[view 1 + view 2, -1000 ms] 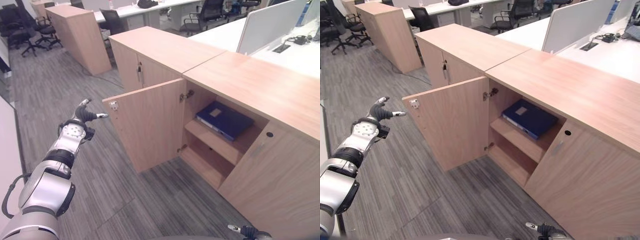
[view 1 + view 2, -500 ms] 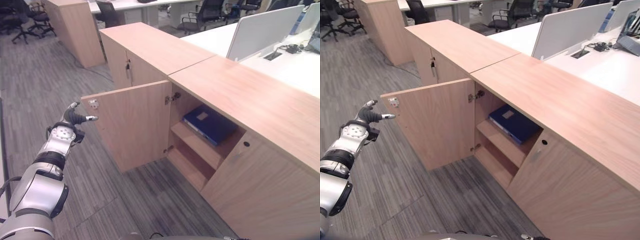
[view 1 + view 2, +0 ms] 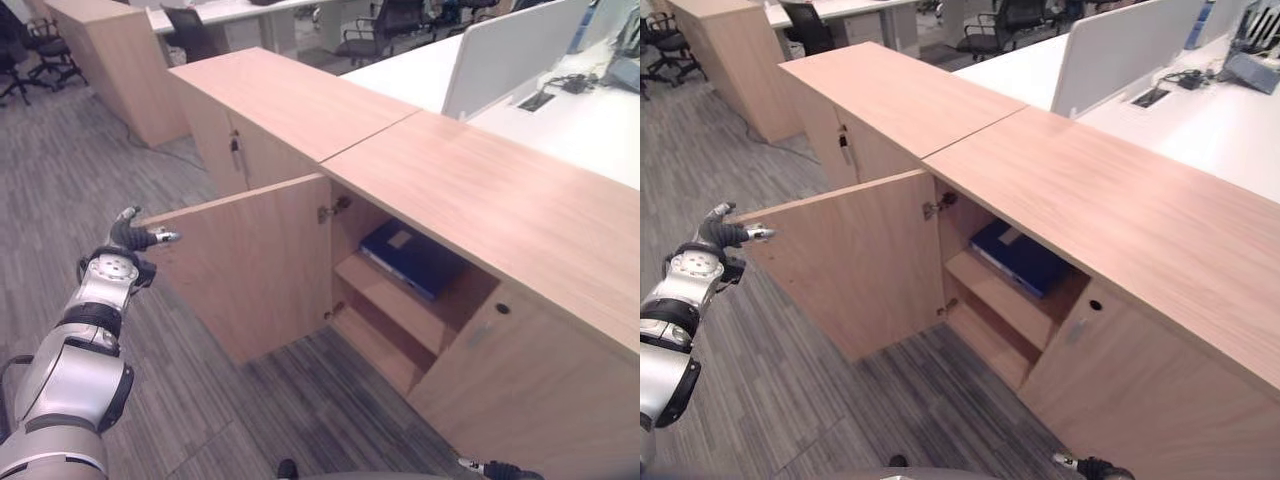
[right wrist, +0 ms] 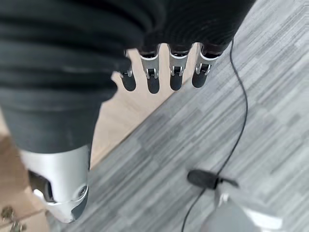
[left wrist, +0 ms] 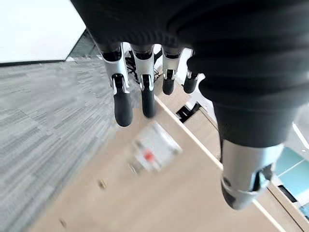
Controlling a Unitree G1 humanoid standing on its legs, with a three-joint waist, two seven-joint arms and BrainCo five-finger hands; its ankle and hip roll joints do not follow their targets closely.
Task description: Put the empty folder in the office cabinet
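A dark blue folder (image 3: 410,258) lies flat on the upper shelf inside the wooden office cabinet (image 3: 480,190). The cabinet door (image 3: 255,270) stands swung out to the left. My left hand (image 3: 118,255) is raised at the door's free top corner, fingers relaxed and open, thumb tip at the edge. In the left wrist view its fingers (image 5: 123,101) hang straight over the door's inner face and a small latch plate (image 5: 154,150). My right hand (image 3: 1085,465) is low at the front, open, its straight fingers (image 4: 176,77) over the carpet, holding nothing.
A second wooden cabinet (image 3: 270,95) with a shut door adjoins on the left, and another one (image 3: 110,60) stands further back. White desks with a partition (image 3: 510,50) lie behind. Office chairs (image 3: 375,25) stand at the back. Grey carpet (image 3: 230,400) lies before the door.
The whole picture has shifted, so the camera moved. My left hand has stayed at the door's free edge, and the folder has not moved on its shelf.
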